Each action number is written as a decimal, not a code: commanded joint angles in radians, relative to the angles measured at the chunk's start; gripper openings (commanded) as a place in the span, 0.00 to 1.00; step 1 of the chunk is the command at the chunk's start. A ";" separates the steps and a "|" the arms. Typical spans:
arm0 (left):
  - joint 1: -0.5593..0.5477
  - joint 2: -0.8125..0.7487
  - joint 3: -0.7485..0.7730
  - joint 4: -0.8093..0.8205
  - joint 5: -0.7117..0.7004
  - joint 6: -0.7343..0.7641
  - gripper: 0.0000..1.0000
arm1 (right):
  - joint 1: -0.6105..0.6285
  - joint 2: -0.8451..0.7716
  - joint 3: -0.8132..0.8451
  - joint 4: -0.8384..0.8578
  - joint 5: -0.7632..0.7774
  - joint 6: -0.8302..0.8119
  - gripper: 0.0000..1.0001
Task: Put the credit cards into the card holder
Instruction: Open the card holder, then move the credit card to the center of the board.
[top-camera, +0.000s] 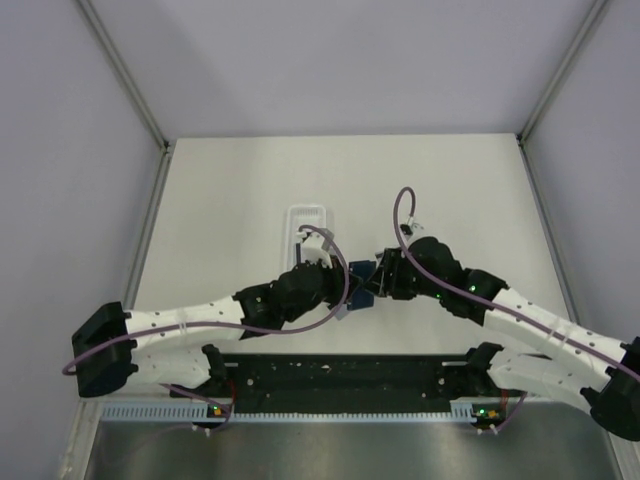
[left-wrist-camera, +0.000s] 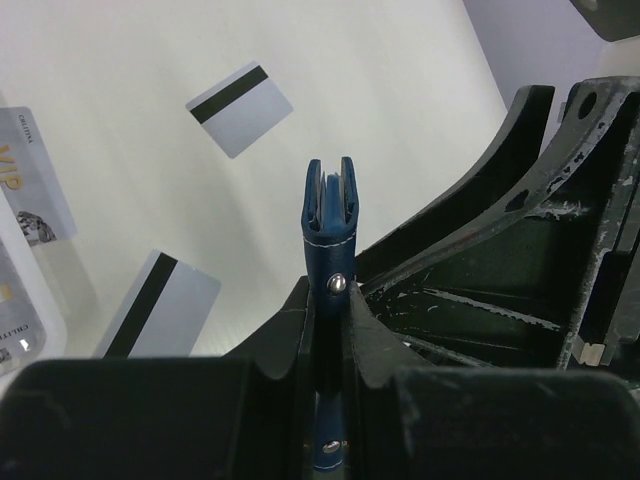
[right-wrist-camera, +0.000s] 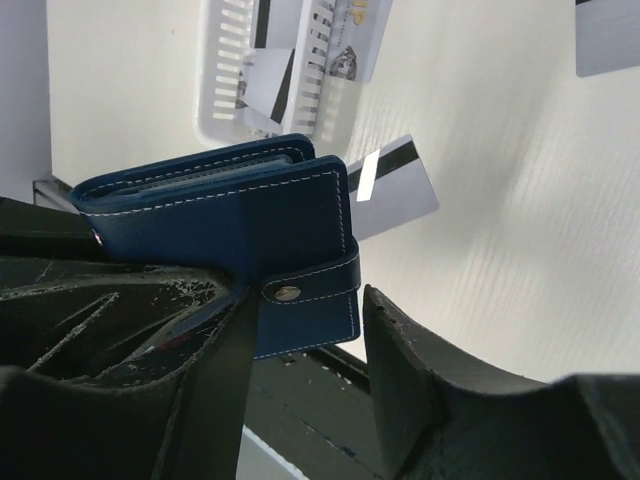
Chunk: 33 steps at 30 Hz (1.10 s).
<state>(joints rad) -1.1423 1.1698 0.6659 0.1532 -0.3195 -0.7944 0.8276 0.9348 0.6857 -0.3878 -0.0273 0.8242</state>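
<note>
Left pincer (left-wrist-camera: 330, 300): closed tight on the card holder (left-wrist-camera: 328, 235), which is gripped edge-on by its lower part and held upright above the counter (left-wrist-camera: 420, 90); the snap stud (left-wrist-camera: 338, 284) is seen just above the fingers.
Right pincer (right-wrist-camera: 305, 320): jaws are set well apart and nothing is held; the snap strap (right-wrist-camera: 310, 285) lies between them, and contact cannot be confirmed.
Holder position: in the top view it is found between the two pincers, at 4 o'clock from the tray (top-camera: 307, 215).
Holder condition: folded, with the strap apparently fastened across the open edge; whether any card is inside cannot be told.
Credit cards (left-wrist-camera: 240, 108): in the left wrist view, one is seen on the counter at 10 o'clock from the holder and another (left-wrist-camera: 160, 305) at 8 o'clock; more lie towards 9 o'clock, by the tray.
Step judged in hand: the strap is to be unfastened by the right pincer.
Risk, slippage: the holder may be twisted or drawn out of the left pincer if the strap is pulled hard, since only a narrow part is clamped.
Risk, mis-grip: the cover may be pinched together with the thin strap, leaving the stud unreleased.
Risk, drop: loose credit cards below may be scattered if the holder is released.
</note>
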 joint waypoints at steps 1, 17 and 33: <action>-0.004 -0.039 0.028 0.086 0.020 0.003 0.00 | 0.016 0.027 -0.003 0.014 0.023 0.013 0.46; -0.001 -0.088 -0.025 0.048 -0.075 0.020 0.00 | 0.016 0.059 0.163 -0.401 0.477 -0.025 0.32; 0.286 0.330 0.010 0.459 0.451 0.029 0.02 | 0.013 -0.143 0.021 -0.187 0.392 -0.040 0.43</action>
<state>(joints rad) -0.8803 1.3830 0.6167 0.4126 -0.0727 -0.7746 0.8459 0.8005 0.7216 -0.6067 0.3397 0.7856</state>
